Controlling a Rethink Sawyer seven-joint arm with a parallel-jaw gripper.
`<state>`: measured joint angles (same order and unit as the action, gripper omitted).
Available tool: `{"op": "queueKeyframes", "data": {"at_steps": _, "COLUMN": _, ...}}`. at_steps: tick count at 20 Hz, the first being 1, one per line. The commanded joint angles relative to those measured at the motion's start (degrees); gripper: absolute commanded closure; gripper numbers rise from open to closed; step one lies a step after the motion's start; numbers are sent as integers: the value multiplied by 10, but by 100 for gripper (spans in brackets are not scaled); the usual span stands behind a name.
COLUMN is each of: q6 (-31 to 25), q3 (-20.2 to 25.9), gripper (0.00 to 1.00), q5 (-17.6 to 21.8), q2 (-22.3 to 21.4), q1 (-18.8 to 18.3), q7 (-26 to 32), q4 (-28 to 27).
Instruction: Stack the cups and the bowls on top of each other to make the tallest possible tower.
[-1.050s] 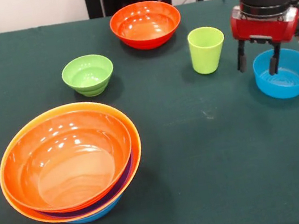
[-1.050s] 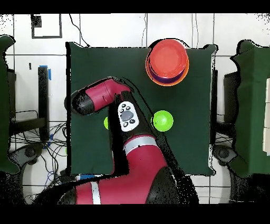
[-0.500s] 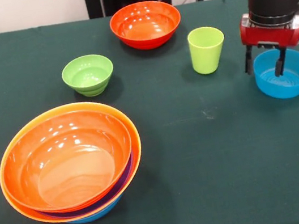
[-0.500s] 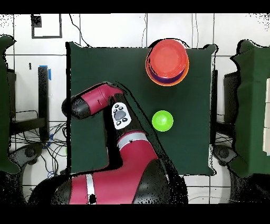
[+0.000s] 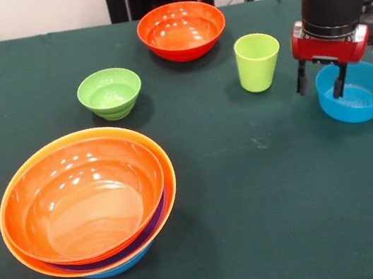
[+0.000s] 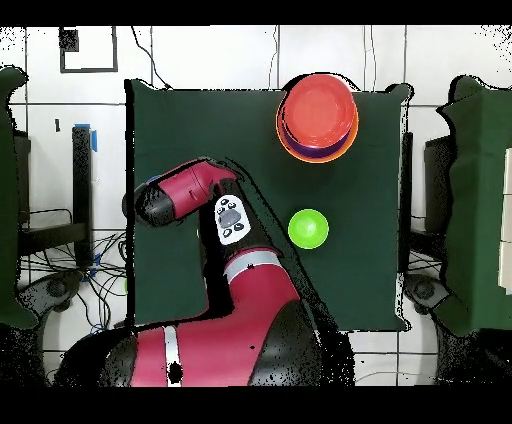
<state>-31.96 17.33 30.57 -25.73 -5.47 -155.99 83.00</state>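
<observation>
My gripper (image 5: pixel 319 87) hangs open at the right side of the table, its two dark fingers astride the left rim of a blue bowl (image 5: pixel 358 93), one finger outside it and one over its inside. I cannot tell whether they touch the rim. A lime-green cup (image 5: pixel 258 61) stands upright just left of the gripper. The tower (image 5: pixel 85 199) of nested orange, purple and blue bowls sits at the near left, also seen as the tower (image 6: pixel 318 115) from above. A small lime-green bowl (image 5: pixel 110 93) and a red-orange bowl (image 5: pixel 182 30) stand apart. The arm (image 6: pixel 235 260) hides the gripper, cup and blue bowl in the overhead view.
The table (image 5: pixel 275 196) is covered in dark green cloth. The blue bowl lies close to the table's right edge, with cables beyond it. The small lime-green bowl (image 6: pixel 308 229) shows beside the arm from above.
The gripper lowered and shifted a little right over the blue bowl, then came back a little toward the cup. It stayed open. The bowls and cup have not moved.
</observation>
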Motion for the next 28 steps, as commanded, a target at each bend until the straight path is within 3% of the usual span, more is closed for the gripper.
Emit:
{"op": "queueKeyframes", "data": {"at_steps": 1, "q6": 23, "q3": -6, "gripper": 0, "q5": 32, "q2": 18, "q1": 14, "q7": 37, "q4": -22}}
{"op": "queueKeyframes", "data": {"at_steps": 17, "q6": 52, "q3": -26, "gripper": 0, "q5": 42, "q2": 66, "q1": 26, "q7": 27, "q4": -50}}
{"op": "queueKeyframes", "data": {"at_steps": 18, "q6": 53, "q3": -27, "gripper": 100, "q5": 41, "q2": 67, "q1": 27, "q7": 28, "q4": -51}}
{"op": "queueKeyframes", "data": {"at_steps": 28, "q6": 61, "q3": -25, "gripper": 100, "q5": 30, "q2": 66, "q1": 22, "q7": 35, "q4": -53}}
